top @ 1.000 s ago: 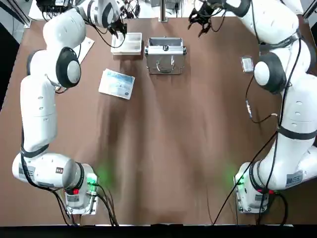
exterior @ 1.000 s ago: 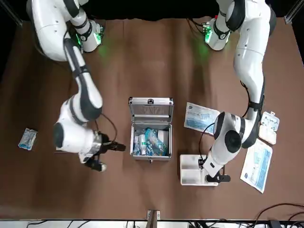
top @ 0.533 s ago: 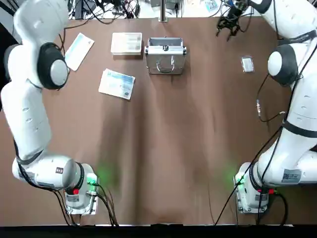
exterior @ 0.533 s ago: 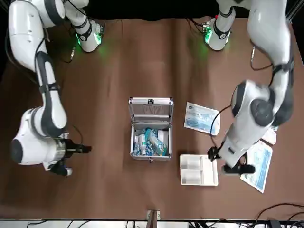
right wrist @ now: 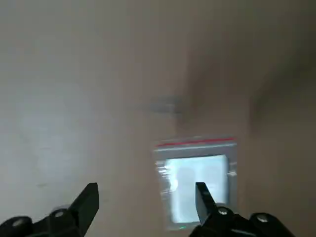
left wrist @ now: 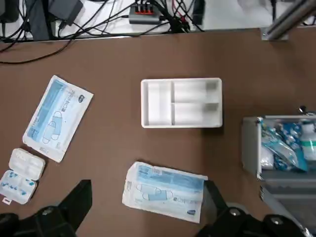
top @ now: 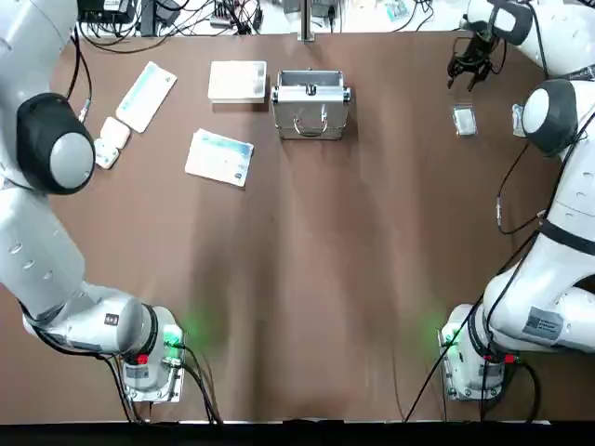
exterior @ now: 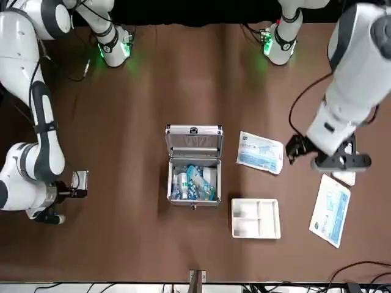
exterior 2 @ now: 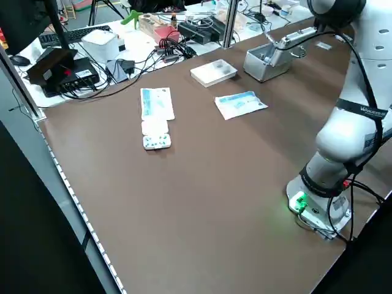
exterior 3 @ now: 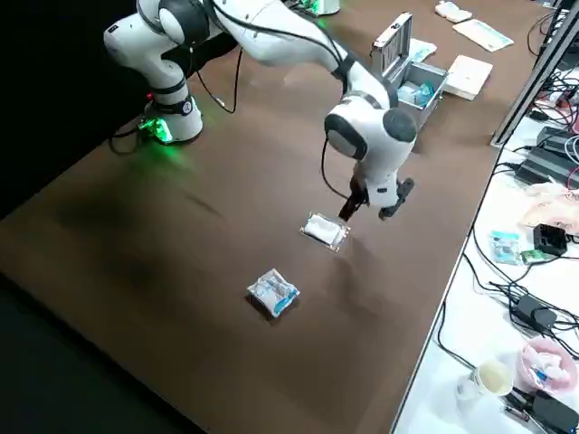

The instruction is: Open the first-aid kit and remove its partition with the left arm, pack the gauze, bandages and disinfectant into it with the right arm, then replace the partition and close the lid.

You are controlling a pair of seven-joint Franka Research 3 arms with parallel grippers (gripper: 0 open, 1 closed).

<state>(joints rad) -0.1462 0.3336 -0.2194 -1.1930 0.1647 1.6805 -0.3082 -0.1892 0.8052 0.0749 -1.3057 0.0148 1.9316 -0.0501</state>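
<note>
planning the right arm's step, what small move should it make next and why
Probably nudge the right gripper sideways to centre over the small clear packet before lowering: the gripper hangs open above it, but the packet lies under one finger rather than between the two.

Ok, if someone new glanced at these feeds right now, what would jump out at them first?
Probably the first-aid kit standing open at the middle of the table's far edge, lid up and blue-white packets inside, with its white partition lying beside it on the robot's left. Next, the right pincer, open, over a small clear pouch near the far right corner. The left pincer is open above the flat packets.
</note>
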